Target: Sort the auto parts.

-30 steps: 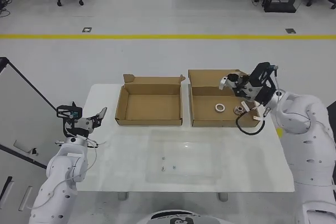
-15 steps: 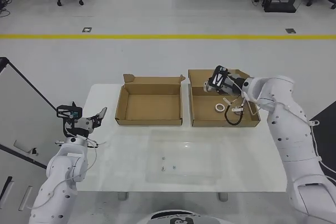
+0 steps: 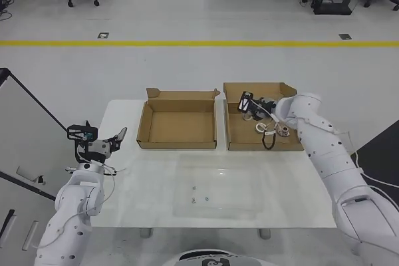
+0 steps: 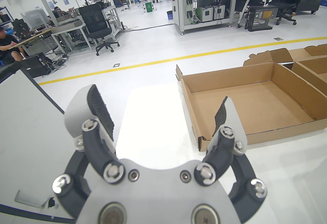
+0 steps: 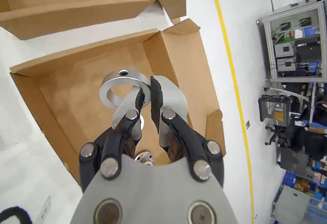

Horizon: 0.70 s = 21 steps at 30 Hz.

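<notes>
My right gripper (image 5: 146, 94) is shut on the rim of a silver metal ring (image 5: 120, 82) with a small set-screw hole. It holds the ring above the floor of the right cardboard box (image 5: 178, 56). From above, this gripper (image 3: 246, 106) is over the back left part of that box (image 3: 266, 147). A white ring (image 3: 261, 126) and a small metal flange (image 3: 284, 130) lie in the same box; the flange (image 5: 144, 157) also appears under the wrist. The left cardboard box (image 3: 179, 144) holds nothing. My left gripper (image 4: 158, 105) is open with nothing in it near the table's left edge (image 3: 116, 138).
A clear plastic tray (image 3: 219, 207) lies on the white table in front of the boxes, with a few tiny parts (image 3: 196, 197) in it. The left box (image 4: 250, 107) stands just beyond the left gripper. Both boxes have raised flaps at the back.
The right arm swung left across the right box, carrying the metal ring from the middle of the box's back to its back left part. The left arm has not moved.
</notes>
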### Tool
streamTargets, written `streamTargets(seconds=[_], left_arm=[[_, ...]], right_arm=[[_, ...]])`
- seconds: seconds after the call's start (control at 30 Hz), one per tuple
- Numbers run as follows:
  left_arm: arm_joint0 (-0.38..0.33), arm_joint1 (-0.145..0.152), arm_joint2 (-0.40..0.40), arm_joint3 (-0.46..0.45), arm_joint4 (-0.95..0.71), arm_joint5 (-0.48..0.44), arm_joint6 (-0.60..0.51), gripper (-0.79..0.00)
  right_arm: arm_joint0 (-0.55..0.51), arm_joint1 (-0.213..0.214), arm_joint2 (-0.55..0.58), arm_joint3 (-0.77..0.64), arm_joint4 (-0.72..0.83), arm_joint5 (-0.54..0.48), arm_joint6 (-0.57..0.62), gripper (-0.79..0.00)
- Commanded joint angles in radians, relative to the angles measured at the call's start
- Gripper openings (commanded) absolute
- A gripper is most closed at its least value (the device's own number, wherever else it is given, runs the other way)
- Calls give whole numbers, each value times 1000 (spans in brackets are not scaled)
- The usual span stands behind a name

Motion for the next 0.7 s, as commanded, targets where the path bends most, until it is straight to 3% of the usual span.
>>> streamTargets(seconds=[0.0, 0.53, 0.67], left_arm=[[0, 0, 0, 0, 0, 0, 0, 0], [0, 0, 0, 0, 0, 0, 0, 0], [0, 0, 0, 0, 0, 0, 0, 0]], right_arm=[[16, -9, -25, 50, 2, 8, -1, -785], [14, -17, -47, 80, 10, 26, -13, -785], [6, -28, -63, 71, 42, 55, 56, -785]])
